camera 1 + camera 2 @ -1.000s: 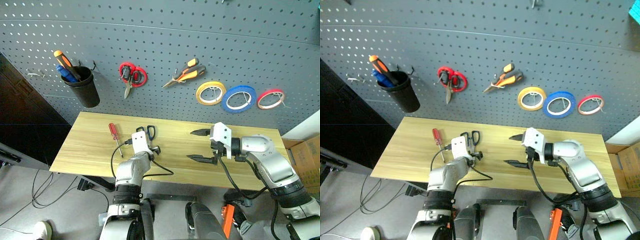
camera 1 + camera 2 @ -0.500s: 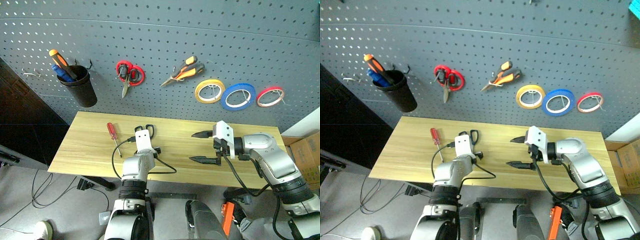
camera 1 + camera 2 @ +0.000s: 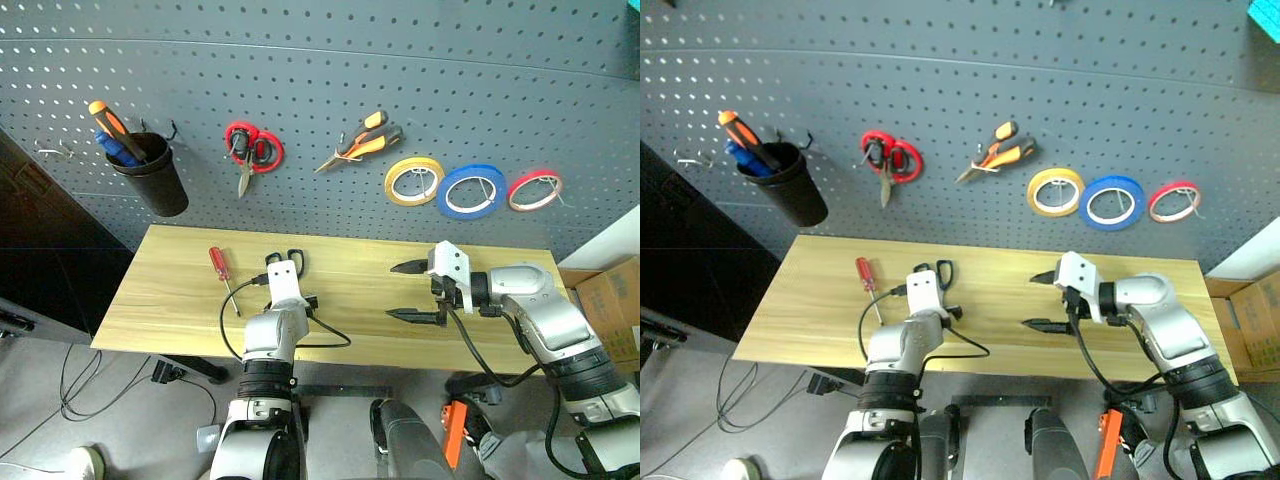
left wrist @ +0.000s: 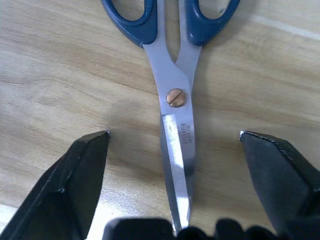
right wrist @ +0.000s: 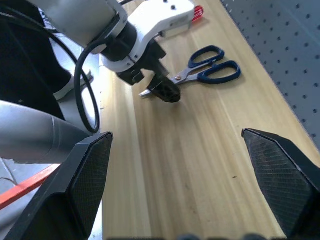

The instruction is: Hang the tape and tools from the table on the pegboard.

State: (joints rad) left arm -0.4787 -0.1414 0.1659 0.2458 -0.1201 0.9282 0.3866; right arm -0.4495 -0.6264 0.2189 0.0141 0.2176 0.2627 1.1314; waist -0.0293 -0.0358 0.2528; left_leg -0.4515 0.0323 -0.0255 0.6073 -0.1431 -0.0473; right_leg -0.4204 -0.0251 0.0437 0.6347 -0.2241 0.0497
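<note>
Grey pegboard (image 3: 320, 90) already carries the blue tape (image 3: 471, 192) and pliers (image 3: 360, 142); on the table (image 3: 180, 300) the blue-handled scissors (image 4: 172, 75) lie flat, handles toward twelve o'clock, the left gripper (image 4: 175, 145) spread astride their blades. Right gripper (image 3: 410, 291) hangs wide, empty. Risk: closing on slick steel could skid them
</note>
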